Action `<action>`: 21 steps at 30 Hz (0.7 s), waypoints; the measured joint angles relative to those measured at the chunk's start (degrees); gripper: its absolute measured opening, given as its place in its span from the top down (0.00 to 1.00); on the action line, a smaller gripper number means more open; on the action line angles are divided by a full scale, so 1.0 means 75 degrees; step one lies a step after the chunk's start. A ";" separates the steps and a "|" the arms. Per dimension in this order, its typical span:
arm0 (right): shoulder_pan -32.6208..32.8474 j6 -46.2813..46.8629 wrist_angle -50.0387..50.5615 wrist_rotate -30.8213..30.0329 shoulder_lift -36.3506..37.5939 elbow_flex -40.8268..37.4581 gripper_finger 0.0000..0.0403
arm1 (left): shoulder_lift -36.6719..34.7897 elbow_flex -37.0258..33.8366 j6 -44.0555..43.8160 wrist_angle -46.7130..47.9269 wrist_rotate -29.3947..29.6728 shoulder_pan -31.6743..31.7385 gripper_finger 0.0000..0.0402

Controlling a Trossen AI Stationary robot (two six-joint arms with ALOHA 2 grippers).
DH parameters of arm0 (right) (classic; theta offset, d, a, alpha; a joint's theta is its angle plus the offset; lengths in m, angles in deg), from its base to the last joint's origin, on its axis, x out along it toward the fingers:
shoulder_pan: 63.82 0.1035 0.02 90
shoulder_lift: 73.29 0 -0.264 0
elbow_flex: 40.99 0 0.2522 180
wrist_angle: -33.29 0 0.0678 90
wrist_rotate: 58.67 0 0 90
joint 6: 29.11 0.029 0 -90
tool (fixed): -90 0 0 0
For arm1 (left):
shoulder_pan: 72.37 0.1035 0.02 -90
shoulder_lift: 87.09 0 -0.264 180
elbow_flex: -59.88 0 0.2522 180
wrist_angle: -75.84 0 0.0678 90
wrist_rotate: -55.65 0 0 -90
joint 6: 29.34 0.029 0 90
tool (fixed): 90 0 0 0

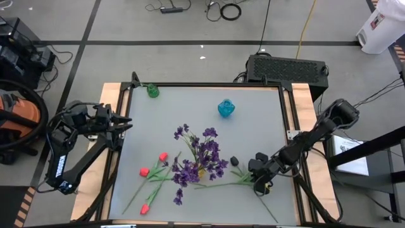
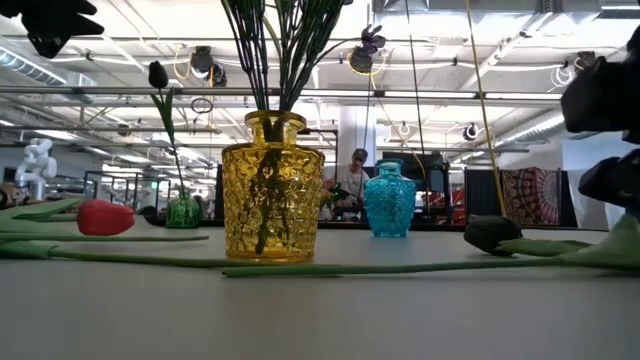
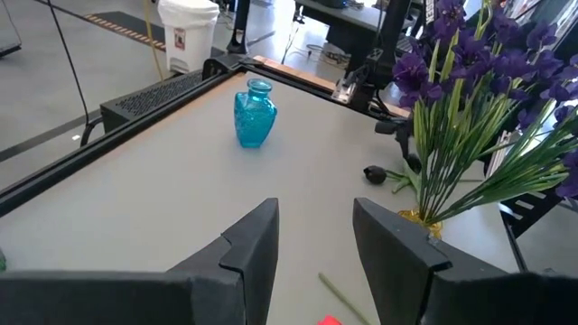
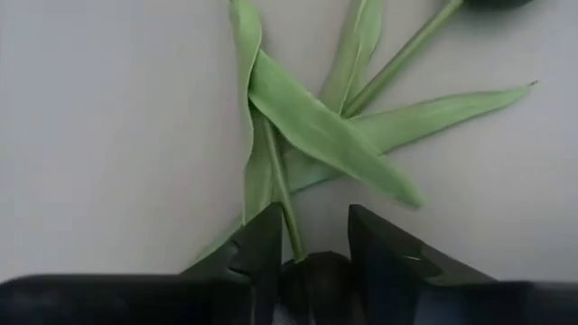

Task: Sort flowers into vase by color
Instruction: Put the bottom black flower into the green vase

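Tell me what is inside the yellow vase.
The yellow vase holds a bunch of green stems carrying the purple flowers. Its textured glass blurs the stem ends, so whether water is inside cannot be told.

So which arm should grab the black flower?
Probably the right. Its claw is low over the black flower's stem, fingers open around it. The left claw waits at the table's left edge.

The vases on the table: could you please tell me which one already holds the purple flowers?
The yellow vase at the table's middle; green stems fill its neck and the purple flowers spread above it. The blue vase stands empty, and the small green vase holds one dark-headed stem.
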 joint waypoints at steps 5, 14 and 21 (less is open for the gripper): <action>-0.0002 0.0105 -0.0220 -0.0015 -0.0372 0.0020 0.76 | 0.0002 0.0000 -0.0001 0.0001 0.0001 0.0000 0.62; -0.0005 0.0079 -0.0324 0.0006 -0.0492 0.0020 0.82 | 0.0002 0.0000 -0.0001 0.0001 0.0001 0.0000 0.63; -0.0011 0.0057 -0.0332 0.0203 -0.0504 0.0017 0.98 | 0.0002 0.0000 -0.0001 0.0001 0.0003 0.0000 0.63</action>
